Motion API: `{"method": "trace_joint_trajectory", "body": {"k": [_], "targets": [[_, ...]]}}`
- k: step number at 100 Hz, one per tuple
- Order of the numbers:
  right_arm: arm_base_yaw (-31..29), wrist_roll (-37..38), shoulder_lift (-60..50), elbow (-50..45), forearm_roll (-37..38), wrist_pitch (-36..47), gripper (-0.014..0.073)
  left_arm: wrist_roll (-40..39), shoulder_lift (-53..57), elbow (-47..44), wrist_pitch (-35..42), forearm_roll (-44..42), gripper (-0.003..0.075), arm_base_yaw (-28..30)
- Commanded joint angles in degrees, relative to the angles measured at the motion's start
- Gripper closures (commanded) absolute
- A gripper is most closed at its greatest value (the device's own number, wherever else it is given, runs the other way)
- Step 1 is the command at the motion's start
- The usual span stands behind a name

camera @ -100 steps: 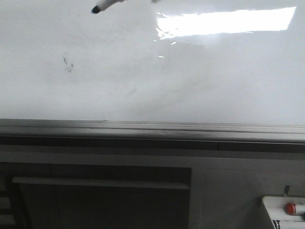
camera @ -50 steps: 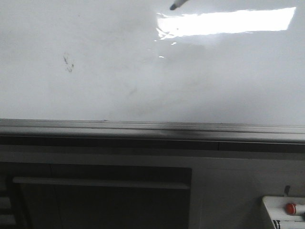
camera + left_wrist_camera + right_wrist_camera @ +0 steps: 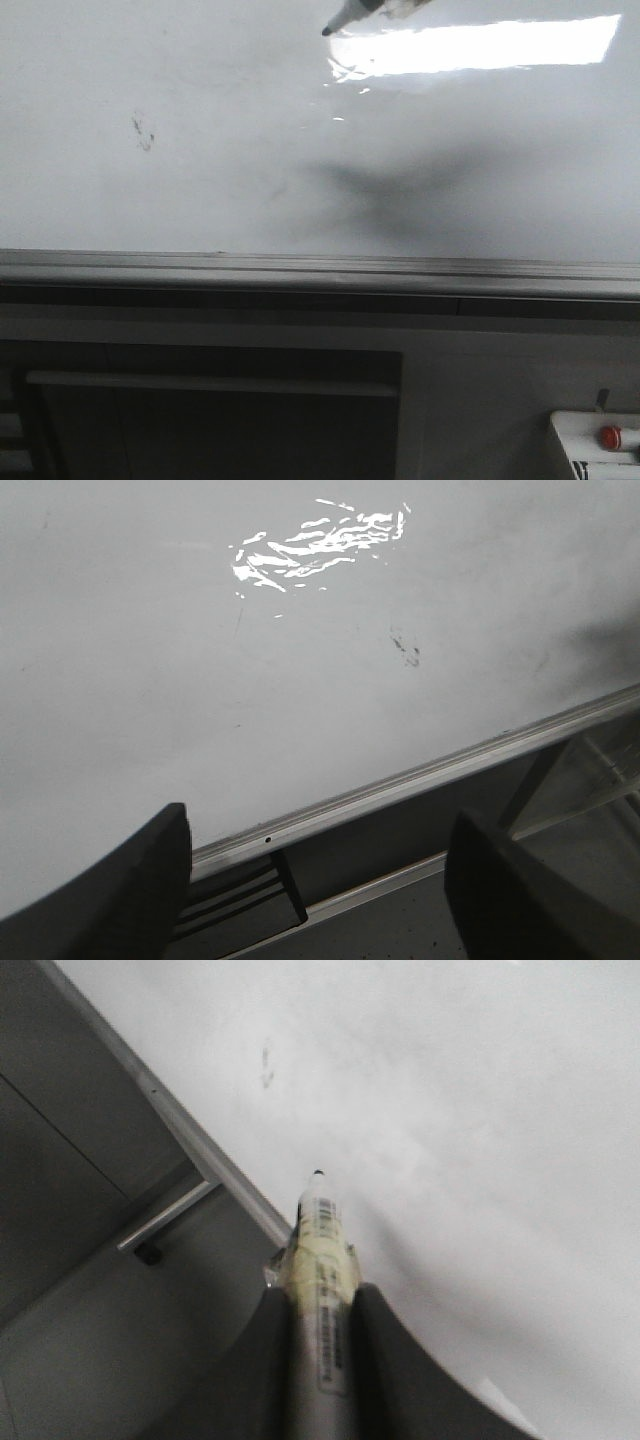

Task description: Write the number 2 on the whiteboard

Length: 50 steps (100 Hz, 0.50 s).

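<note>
The whiteboard [image 3: 200, 200] fills the upper front view, glossy white with a bright reflection. The number 2 is out of view in every frame; only a faint dark smudge [image 3: 143, 133] marks the board at left. A marker [image 3: 345, 17] pokes in from the top edge, its black tip pointing down-left near the reflection. In the right wrist view my right gripper [image 3: 320, 1295] is shut on the marker [image 3: 320, 1230], whose tip points at the whiteboard [image 3: 480, 1080]; contact with the board cannot be told. My left gripper [image 3: 320, 820] stands open and holds nothing, over the board's lower rail [image 3: 400, 785].
A grey metal rail [image 3: 320, 268] runs under the board, with dark framing below it. A white tray holding markers, one with a red end [image 3: 608, 437], sits at the lower right. A broad arm shadow [image 3: 400, 190] lies on the board's lower middle.
The marker tip has moved right along the top edge, then dipped a little lower and leftward. A dark arm shadow has appeared on the board's lower middle.
</note>
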State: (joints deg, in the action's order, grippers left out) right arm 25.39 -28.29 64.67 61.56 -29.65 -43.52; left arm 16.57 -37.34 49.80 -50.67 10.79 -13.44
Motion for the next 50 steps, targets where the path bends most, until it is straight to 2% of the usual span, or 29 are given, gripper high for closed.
{"method": "trace_joint_trajectory", "body": {"k": [1,16,50], "targets": [[-1.5,0.2,2.7,5.0,-0.8,0.9,0.0629,-0.6,0.0,1.3,4.3,0.9,0.0226,0.2],[-0.9,0.2,7.8,9.2,1.2,-1.4,0.0629,-0.6,0.0,1.3,4.6,0.9,0.0226,0.2],[0.4,0.5,14.8,14.3,6.6,-0.5,0.0629,-0.6,0.0,1.3,5.1,0.9,0.0226,0.2]]}}
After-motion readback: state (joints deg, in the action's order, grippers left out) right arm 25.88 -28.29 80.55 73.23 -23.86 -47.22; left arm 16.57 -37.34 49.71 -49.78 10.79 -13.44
